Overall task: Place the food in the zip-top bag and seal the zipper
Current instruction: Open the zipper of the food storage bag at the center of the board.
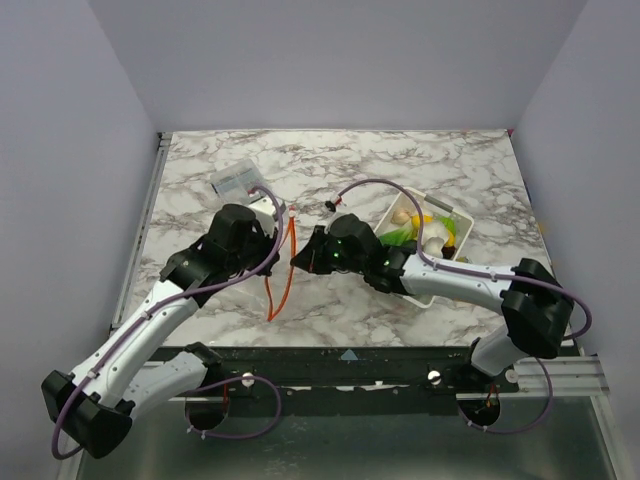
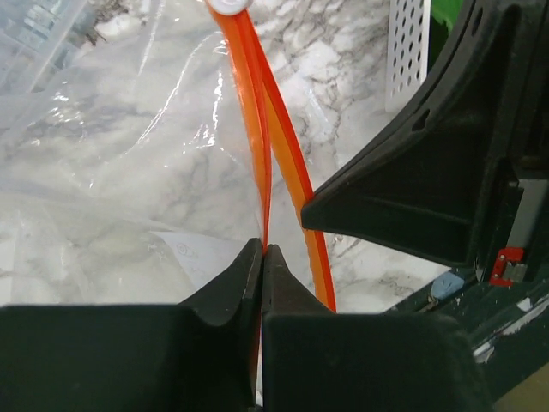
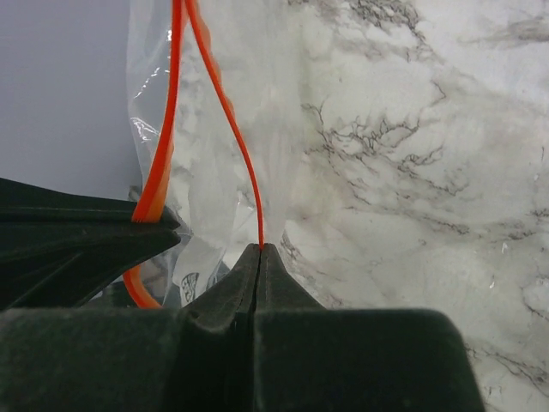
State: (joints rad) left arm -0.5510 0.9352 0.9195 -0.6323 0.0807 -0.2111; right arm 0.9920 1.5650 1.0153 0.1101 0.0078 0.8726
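Left jaws: clenched on one side of the thin orange-red plastic zipper strip (image 2: 257, 129); the strip comes out of the closed tips and runs away from them.
Right jaws: clenched on the other side of the same strip, opposite to the left jaws; in the left wrist view one black finger of them stands just beside the strip.
Zipper: the two sides are apart between the two grips, so the mouth is open, and they come together at the far end near a small white piece.
Bag: the transparent soft plastic zip-top bag (image 2: 129, 129) hangs wrinkled from both jaws above the white-grey marble counter (image 1: 400, 170), mostly under the left arm (image 1: 150, 330); a paper label shows through the plastic.
Food: the small plastic toy foods (image 1: 425, 235), green, yellow and white pieces, lie in the white perforated rectangular basket (image 2: 407, 51), on the right of the bag and partly under the right arm (image 1: 470, 285).
Other things: a flat grey-clear rectangular packet (image 1: 235, 178) lies on the counter behind the left arm.
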